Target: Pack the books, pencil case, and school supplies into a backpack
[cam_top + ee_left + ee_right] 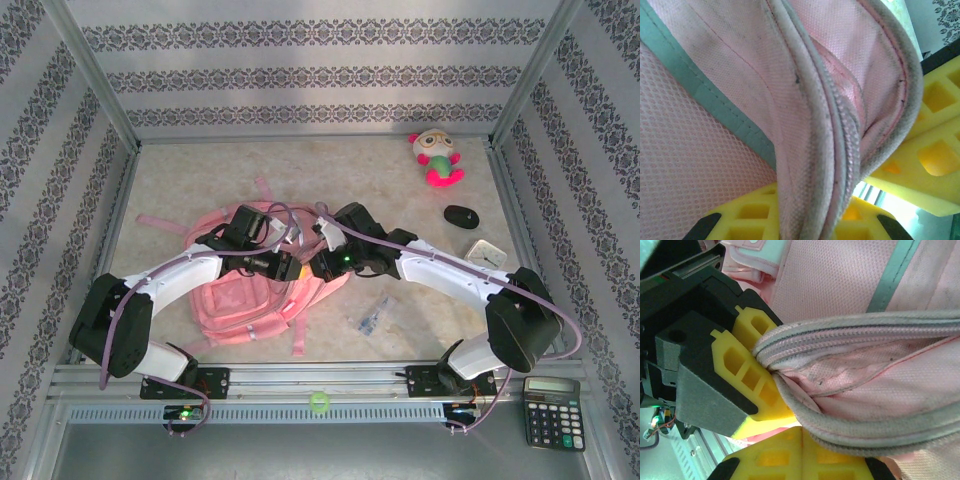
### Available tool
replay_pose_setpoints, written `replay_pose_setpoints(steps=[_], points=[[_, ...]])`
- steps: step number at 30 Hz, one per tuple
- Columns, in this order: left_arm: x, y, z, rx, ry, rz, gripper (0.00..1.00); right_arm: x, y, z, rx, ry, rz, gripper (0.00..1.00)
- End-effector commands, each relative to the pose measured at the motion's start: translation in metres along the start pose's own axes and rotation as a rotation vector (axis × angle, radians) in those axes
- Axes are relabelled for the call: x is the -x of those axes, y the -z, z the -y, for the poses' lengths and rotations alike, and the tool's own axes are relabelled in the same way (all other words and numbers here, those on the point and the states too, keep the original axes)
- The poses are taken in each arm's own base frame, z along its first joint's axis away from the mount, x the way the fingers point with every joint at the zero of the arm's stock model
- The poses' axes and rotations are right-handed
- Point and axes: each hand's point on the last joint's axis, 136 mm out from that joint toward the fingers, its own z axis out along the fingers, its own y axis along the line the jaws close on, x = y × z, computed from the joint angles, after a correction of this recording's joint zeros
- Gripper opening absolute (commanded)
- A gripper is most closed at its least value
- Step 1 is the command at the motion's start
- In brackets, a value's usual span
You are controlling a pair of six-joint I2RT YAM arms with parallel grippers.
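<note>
The pink backpack lies flat left of centre. My left gripper is at its right edge, shut on the grey-piped zipper rim, which runs between its yellow fingers. My right gripper faces it from the right. Its yellow fingers are pressed together, and the rim lies across their tips. The left gripper's fingers pinch the same rim in the right wrist view. A clear packet of school supplies lies on the table right of the backpack. The books and pencil case are out of view.
A pink-and-green plush toy sits at the back right, with a black oval object and a small white square thing nearer. A black calculator rests at the near right by the rail.
</note>
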Motion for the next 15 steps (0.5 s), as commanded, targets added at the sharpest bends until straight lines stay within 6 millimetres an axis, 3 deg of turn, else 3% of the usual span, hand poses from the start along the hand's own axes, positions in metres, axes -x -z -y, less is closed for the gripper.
replay_pose_setpoints(steps=[1,7,10,13,15], points=[[-0.038,-0.003,-0.018,0.075,0.098,-0.130,0.00,0.006,0.004,0.004,-0.001,-0.005,0.046,0.00],[-0.044,0.001,-0.022,0.110,0.074,-0.139,0.00,0.007,0.030,0.046,-0.164,-0.099,0.131,0.00],[-0.045,0.002,-0.022,0.118,0.066,-0.144,0.00,0.004,0.039,0.057,-0.181,-0.133,0.150,0.00],[-0.044,0.001,-0.020,0.101,0.064,-0.143,0.00,0.001,0.040,0.045,-0.115,-0.085,0.144,0.00],[-0.043,0.001,-0.016,0.080,0.069,-0.137,0.00,-0.002,0.039,0.030,-0.059,-0.004,0.133,0.14]])
